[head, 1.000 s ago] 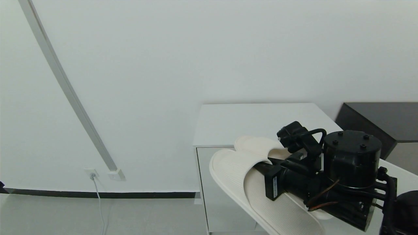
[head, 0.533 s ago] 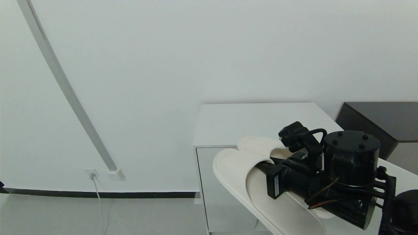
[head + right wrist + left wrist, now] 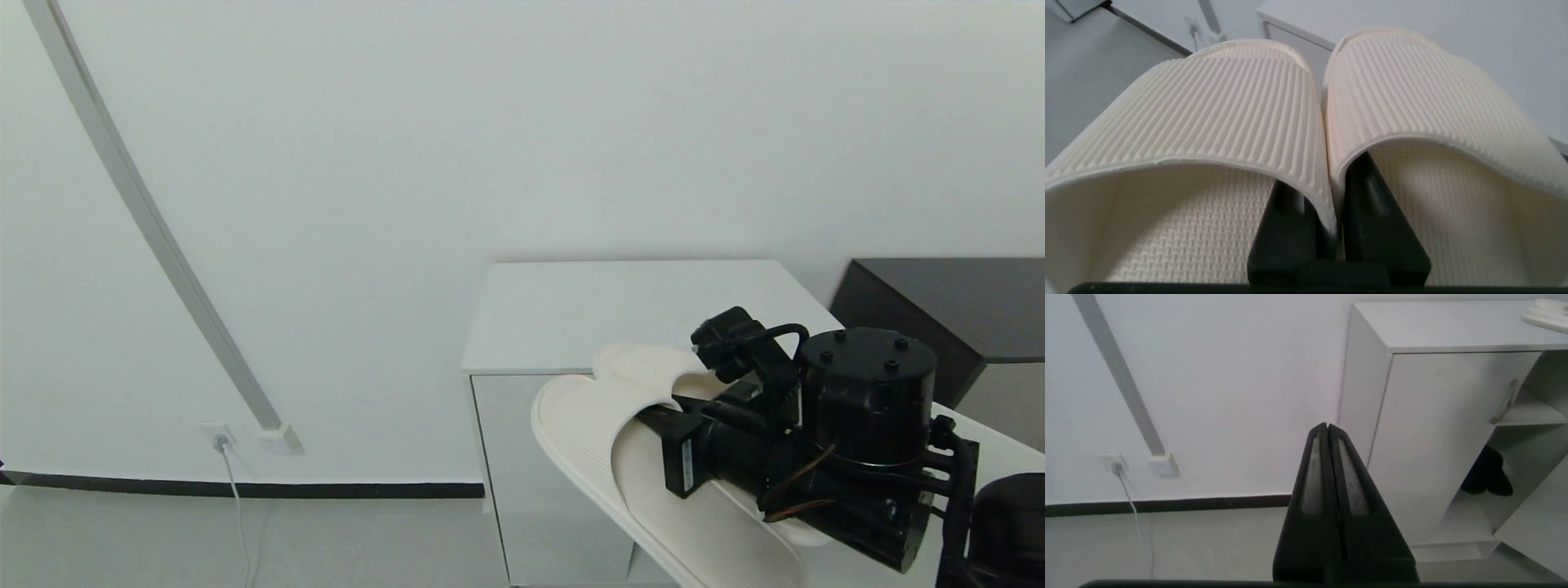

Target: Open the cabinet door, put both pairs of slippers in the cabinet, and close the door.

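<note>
A pair of white ribbed slippers (image 3: 588,433) hangs in front of the white cabinet (image 3: 620,310), toes pointing toward it. My right gripper (image 3: 653,412) is shut on the slippers (image 3: 1249,106), its fingers (image 3: 1368,192) clamping the two inner edges where the uppers meet. In the left wrist view the cabinet (image 3: 1437,433) has one door closed, with a handle (image 3: 1509,398) on it. The side beyond stands open and shows a shelf (image 3: 1534,415). My left gripper (image 3: 1327,437) is shut and empty, held low, out from the cabinet's left side.
A dark object (image 3: 1490,472) sits on the cabinet's lower level. A black table (image 3: 947,302) stands right of the cabinet. The wall carries a slanted grey strip (image 3: 147,220) and a socket with a cable (image 3: 219,437). Bare floor (image 3: 245,539) lies left of the cabinet.
The whole head picture has shifted, the cabinet and wall sliding left, so the camera moved. The right gripper keeps its hold on the slippers in much the same place.
</note>
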Robot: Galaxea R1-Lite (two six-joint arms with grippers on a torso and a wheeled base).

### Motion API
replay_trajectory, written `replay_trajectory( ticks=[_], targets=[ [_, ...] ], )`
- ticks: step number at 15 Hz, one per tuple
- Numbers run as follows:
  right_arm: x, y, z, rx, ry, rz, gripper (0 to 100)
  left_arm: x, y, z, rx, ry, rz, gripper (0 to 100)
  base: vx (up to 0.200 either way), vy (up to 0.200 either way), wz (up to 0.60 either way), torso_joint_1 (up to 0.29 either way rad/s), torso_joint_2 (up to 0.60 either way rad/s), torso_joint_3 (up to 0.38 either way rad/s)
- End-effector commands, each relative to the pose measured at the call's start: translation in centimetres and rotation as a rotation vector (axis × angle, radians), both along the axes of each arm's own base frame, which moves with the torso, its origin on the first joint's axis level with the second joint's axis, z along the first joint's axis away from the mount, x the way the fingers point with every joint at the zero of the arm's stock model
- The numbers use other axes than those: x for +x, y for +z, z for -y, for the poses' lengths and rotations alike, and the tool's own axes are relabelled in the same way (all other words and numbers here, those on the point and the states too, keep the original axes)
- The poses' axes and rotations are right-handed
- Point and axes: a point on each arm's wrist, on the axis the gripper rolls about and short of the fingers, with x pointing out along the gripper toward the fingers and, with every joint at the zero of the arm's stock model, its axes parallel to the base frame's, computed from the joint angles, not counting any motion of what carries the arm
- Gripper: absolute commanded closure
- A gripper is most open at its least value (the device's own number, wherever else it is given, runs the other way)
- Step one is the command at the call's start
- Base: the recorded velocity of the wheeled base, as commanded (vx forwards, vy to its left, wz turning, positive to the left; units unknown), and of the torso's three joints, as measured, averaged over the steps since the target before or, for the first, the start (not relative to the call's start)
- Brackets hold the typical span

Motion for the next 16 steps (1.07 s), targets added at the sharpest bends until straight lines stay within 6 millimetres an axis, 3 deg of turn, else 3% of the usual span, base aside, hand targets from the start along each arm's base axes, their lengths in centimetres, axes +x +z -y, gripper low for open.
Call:
replay_trajectory(
  ticks=[1,16],
  targets=[
    [0.02,-0.20,-0.07,-0.005,0.001,-0.005,100,0.01,0.00,0.00,0.000,-0.001,-0.001,100,0.000,-0.200,0.00,0.002,0.01,0.002],
    [0.34,-0.95,-0.41,-0.021,0.001,-0.023,100,0.01,0.00,0.00,0.002,-0.001,-0.001,100,0.000,-0.187,0.00,0.002,0.00,0.002]
  ],
)
